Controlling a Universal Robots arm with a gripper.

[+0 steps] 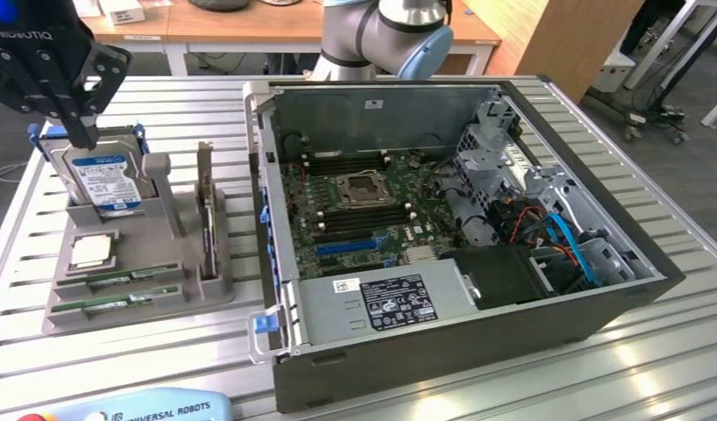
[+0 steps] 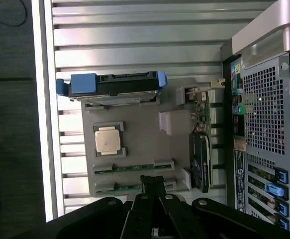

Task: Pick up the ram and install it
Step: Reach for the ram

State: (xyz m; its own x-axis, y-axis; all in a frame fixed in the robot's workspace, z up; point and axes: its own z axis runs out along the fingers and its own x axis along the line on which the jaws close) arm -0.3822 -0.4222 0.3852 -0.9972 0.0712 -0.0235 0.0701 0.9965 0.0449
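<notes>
Two ram sticks, thin green boards, lie in slots at the front of a grey holder: one ram stick and a second. In the wrist view they are the ram stick and the other, partly hidden behind the fingertips. My black gripper hangs above the holder at the exterior view's far left, shut with nothing in it. In the wrist view the gripper points down at the holder near the ram slots.
The holder also carries a blue-labelled hard drive, a square silver processor and an upright card. An open computer case with its motherboard stands to the exterior view's right. A teach pendant lies at the front edge.
</notes>
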